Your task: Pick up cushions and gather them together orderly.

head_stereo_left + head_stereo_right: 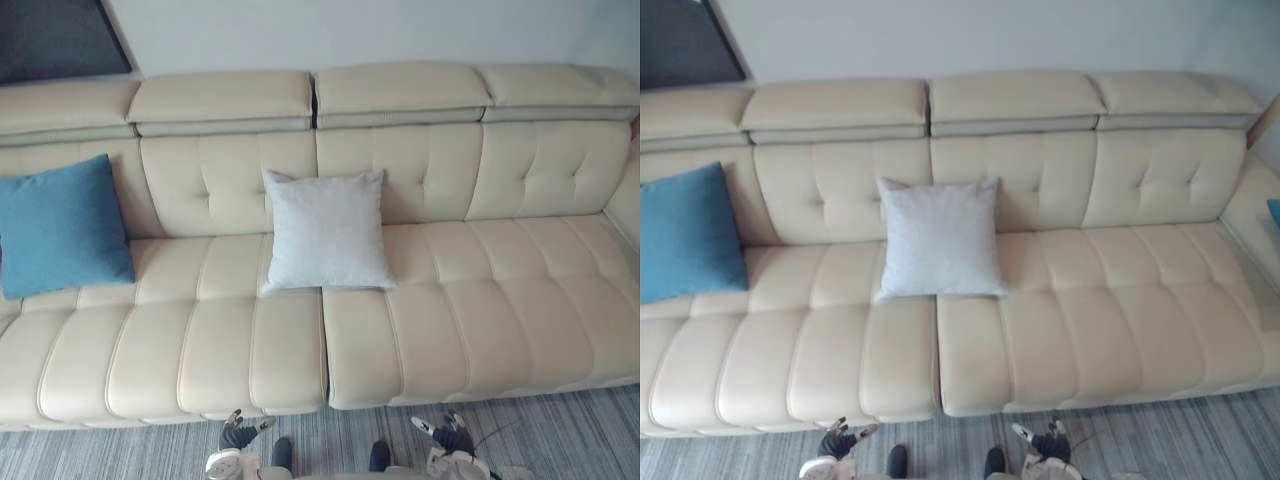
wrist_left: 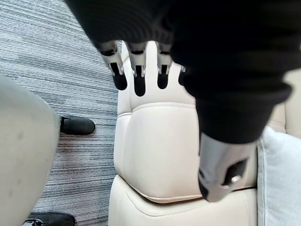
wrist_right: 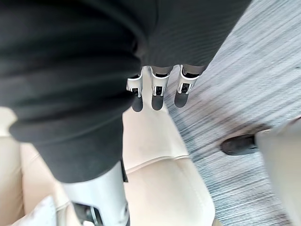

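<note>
Nearest to the robot, both hands hang low over the grey striped carpet (image 1: 570,430), just in front of the sofa's front edge. The left hand (image 1: 238,432) is on the left and the right hand (image 1: 447,433) is on the right. In the wrist views the fingers (image 2: 139,84) of each hand are straight and released, and they hold nothing. I judge this to be a starting posture, because no cushion is gripped yet.

Farther away, the long cream sofa (image 1: 480,320) crosses the whole view. The white cushion (image 1: 325,232) stands near the middle, with its lower edge on the seat and its back leaning on the backrest, and this is why it stands upright. It is almost straight ahead of the robot, so it seems the easier one to take first.

At the far left, the blue cushion (image 1: 62,225) leans on the backrest in the same way, well apart from the white one. To gather them, one cushion probably must travel to the other.
</note>
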Robot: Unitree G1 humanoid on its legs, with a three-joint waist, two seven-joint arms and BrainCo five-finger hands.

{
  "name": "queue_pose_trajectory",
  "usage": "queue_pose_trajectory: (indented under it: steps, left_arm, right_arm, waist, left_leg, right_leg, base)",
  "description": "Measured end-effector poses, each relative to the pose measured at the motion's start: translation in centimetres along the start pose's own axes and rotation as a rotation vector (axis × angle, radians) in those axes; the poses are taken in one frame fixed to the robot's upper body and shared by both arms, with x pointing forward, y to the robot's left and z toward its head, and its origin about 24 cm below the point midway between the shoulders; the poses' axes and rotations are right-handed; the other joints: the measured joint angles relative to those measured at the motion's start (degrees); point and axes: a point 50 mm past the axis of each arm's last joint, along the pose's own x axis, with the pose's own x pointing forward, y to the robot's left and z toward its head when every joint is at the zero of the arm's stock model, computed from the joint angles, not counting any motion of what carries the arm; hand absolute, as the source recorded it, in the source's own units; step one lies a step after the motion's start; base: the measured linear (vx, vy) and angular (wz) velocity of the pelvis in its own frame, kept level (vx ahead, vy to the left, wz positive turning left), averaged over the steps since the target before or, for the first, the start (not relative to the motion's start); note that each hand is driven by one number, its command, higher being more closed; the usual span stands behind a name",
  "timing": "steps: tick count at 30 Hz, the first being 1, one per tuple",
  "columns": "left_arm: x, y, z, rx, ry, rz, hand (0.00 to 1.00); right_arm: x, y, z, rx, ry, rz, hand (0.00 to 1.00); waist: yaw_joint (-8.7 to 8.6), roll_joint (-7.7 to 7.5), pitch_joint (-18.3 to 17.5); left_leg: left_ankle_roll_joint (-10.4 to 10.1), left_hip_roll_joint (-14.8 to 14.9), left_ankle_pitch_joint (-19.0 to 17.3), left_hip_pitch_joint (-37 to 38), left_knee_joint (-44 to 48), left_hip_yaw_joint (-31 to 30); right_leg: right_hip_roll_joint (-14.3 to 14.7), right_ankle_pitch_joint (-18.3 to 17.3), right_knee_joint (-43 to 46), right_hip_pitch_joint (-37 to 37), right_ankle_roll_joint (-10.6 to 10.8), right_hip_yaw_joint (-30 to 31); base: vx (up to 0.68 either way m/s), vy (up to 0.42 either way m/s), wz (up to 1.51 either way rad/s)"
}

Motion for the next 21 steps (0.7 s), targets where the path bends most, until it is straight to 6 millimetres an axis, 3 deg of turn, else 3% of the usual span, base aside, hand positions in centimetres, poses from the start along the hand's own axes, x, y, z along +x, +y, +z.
queue_pose_trajectory:
  steps: [7,10,12,14,15,16,17,18,19,20,21]
  left_arm:
    - [0.2,-0.1,0.4,0.006,-0.007,-0.005,0.00]
    - [0.5,-0.4,1.4,0.040,-0.037,-0.019,0.00]
    - [0.7,-0.9,2.4,0.062,-0.069,-0.039,0.00]
    - [0.7,-1.2,3.1,0.055,-0.096,-0.046,0.00]
    - [0.5,-1.9,3.3,0.040,-0.107,-0.059,0.00]
    - [0.5,-2.0,3.6,0.035,-0.118,-0.060,0.00]
    - [0.6,-1.9,4.1,0.034,-0.132,-0.057,0.00]
    - [0.7,-1.6,4.6,0.029,-0.150,-0.049,0.00]
    - [0.7,-1.6,4.9,0.008,-0.157,-0.043,0.00]
    - [0.6,-2.2,4.4,-0.012,-0.139,-0.052,0.00]
    - [0.5,-2.3,4.5,-0.025,-0.147,-0.053,0.00]
  right_arm:
    - [0.1,0.8,-0.1,-0.036,0.021,0.023,0.00]
    - [0.3,1.9,0.5,-0.075,0.003,0.059,0.00]
    - [0.3,2.9,0.8,-0.077,-0.002,0.080,0.00]
    - [0.2,3.7,1.0,-0.068,-0.005,0.096,0.00]
    - [0.2,3.9,1.2,-0.073,-0.011,0.105,0.00]
    - [0.2,4.3,1.4,-0.078,-0.016,0.116,0.00]
    - [0.2,4.5,1.3,-0.079,-0.015,0.122,0.00]
    - [0.2,4.4,1.3,-0.080,-0.012,0.117,0.00]
    - [0.3,4.6,1.7,-0.091,-0.022,0.123,0.00]
    - [0.6,4.1,2.4,-0.109,-0.047,0.108,0.00]
    - [1.0,4.2,3.6,-0.130,-0.079,0.106,0.00]
  waist:
    - [0.26,-1.08,0.54]
    - [0.56,-2.34,1.73]
    - [0.49,-3.76,2.40]
    - [0.50,-4.52,2.53]
    - [0.58,-3.18,2.65]
    - [0.64,-3.21,2.64]
    - [0.59,-4.09,2.32]
    - [0.51,-5.46,1.95]
    - [1.23,-5.81,2.29]
    - [2.43,-3.53,0.67]
    - [3.84,-3.62,1.23]
  left_leg:
    - [0.73,-0.47,-1.06,3.31,0.26,5.08]
    - [1.01,-0.75,-2.48,3.31,2.18,6.92]
    - [2.30,-1.04,-4.36,0.79,6.72,7.18]
    - [2.76,-0.61,-5.73,-1.94,11.63,7.72]
    - [2.75,0.81,-6.10,-3.40,12.97,8.26]
    - [2.84,1.31,-6.24,-3.95,13.93,8.06]
    - [2.83,1.26,-6.70,-4.98,15.93,7.49]
    - [2.62,0.29,-7.87,-6.46,19.28,6.74]
    - [2.76,0.28,-8.31,-8.12,21.34,6.97]
    - [3.79,0.47,-7.36,-9.47,19.13,6.69]
    - [4.29,0.57,-5.91,-9.59,17.54,9.82]
  right_leg:
    - [-0.25,-0.15,2.64,-0.41,0.39,4.31]
    - [-0.79,-0.87,4.29,-1.34,1.43,5.96]
    - [-1.51,-1.29,5.71,-2.57,1.89,5.94]
    - [-2.84,-2.85,5.78,-3.21,4.49,3.64]
    - [-2.85,-5.21,10.42,-4.68,4.82,1.03]
    - [-3.72,-7.12,20.01,-7.37,2.07,-0.66]
    - [-4.93,-8.06,31.97,-8.40,1.76,-1.88]
    - [-6.08,-8.38,34.48,-8.65,2.92,-2.72]
    - [-5.88,-7.84,34.11,-9.65,3.78,-3.33]
    - [-3.56,-8.52,26.67,-5.97,4.72,-2.61]
    - [-3.77,-12.69,35.07,-6.03,4.95,-2.30]
  base:
    - [0.01,0.018,-0.34]
    - [-0.05,0.029,-0.35]
    - [-0.06,0.013,-0.03]
    - [-0.06,0.022,-0.03]
    - [-0.05,0.020,-0.01]
    - [-0.02,-0.010,0.17]
    - [0.00,-0.039,0.32]
    - [-0.02,-0.035,0.25]
    - [-0.13,0.028,0.00]
    - [-0.17,0.094,-0.41]
    - [-0.17,0.056,-0.34]
